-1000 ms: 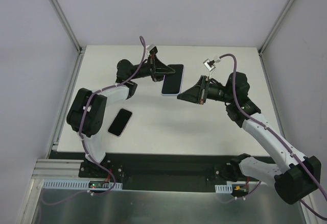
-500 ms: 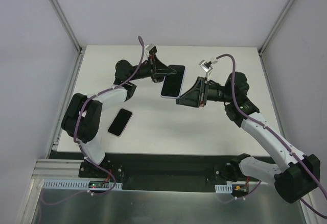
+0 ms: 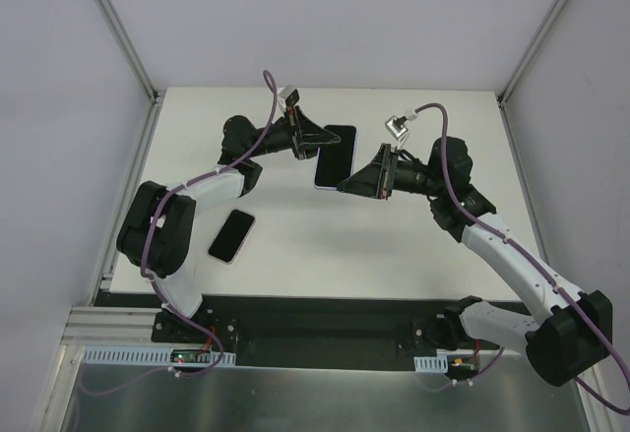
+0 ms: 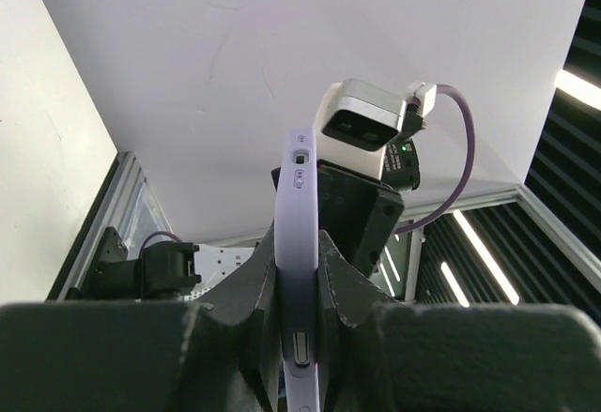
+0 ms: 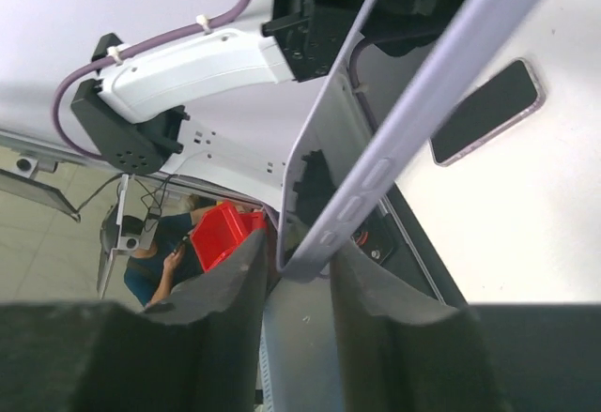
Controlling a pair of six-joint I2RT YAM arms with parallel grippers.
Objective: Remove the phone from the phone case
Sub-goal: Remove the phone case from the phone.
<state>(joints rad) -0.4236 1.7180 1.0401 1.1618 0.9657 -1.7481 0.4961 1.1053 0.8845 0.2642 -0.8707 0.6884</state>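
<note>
A lavender phone case (image 3: 351, 145) with the dark phone (image 3: 334, 156) in it is held up over the back of the table. My left gripper (image 3: 317, 138) is shut on its left edge; in the left wrist view the case's edge (image 4: 297, 196) is pinched between both fingers of the left gripper (image 4: 299, 271). My right gripper (image 3: 345, 185) is at the case's near corner. In the right wrist view the right gripper (image 5: 299, 257) stands open with the case's corner (image 5: 324, 243) between its fingers, clear of the left finger (image 5: 221, 285).
A second dark phone (image 3: 231, 236) with a lavender rim lies flat on the white table (image 3: 413, 255) at the front left, also in the right wrist view (image 5: 486, 112). White walls enclose the table on three sides.
My right gripper has stayed at the case's near corner and its jaws have opened. The left gripper keeps its hold on the case and has barely shifted.
</note>
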